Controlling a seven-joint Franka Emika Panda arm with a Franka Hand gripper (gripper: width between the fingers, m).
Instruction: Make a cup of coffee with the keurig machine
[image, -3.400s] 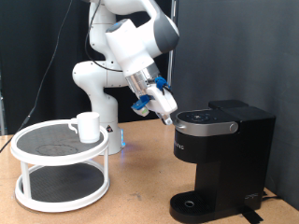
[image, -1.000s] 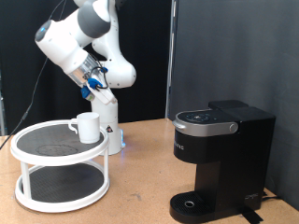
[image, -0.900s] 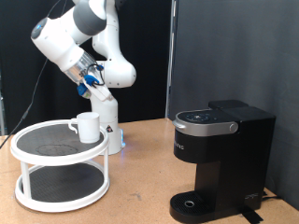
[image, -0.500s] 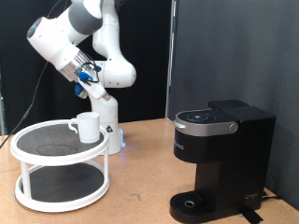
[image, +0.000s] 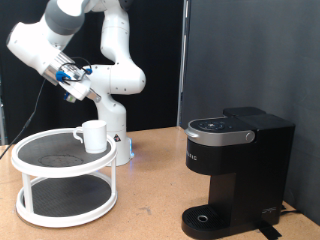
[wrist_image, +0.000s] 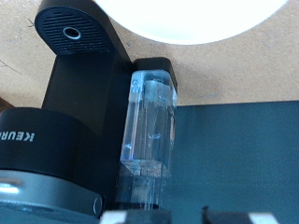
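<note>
A white Franka arm hangs high over the exterior view's left, its two-finger gripper (image: 78, 97) poised in the air above and to the left of the small white ceramic mug (image: 92, 135). The mug stands upright, handle toward the view's left, on the dark mesh top tier of a round white two-level stand (image: 25, 160). Nothing shows between the fingers, and from where I stand I cannot tell whether the claw is wide or narrow; the wrist view shows no fingertip clearly either.

Across the wooden table (image: 150, 205), well apart from the stand, the tall matte black Keurig coffee maker (image: 235, 170) sits at the exterior view's right with its rounded lid down and its round drip base (image: 205, 218) bare. The wrist camera looks down on the same machine (wrist_image: 75, 112), taking in its perforated drip base (wrist_image: 70, 33) and the clear water tank (wrist_image: 149, 131) at its side, with a curve of white rim (wrist_image: 201, 23), presumably the stand, at the picture's edge.

By my reading, the step in hand is fetching the mug, which is not yet gripped or set under the brewer. Judging from its place on the raised tier, taking it calls for a descent onto the mug's wall or rim with the jaws spread enough to straddle it, clear of the stand's rim.
</note>
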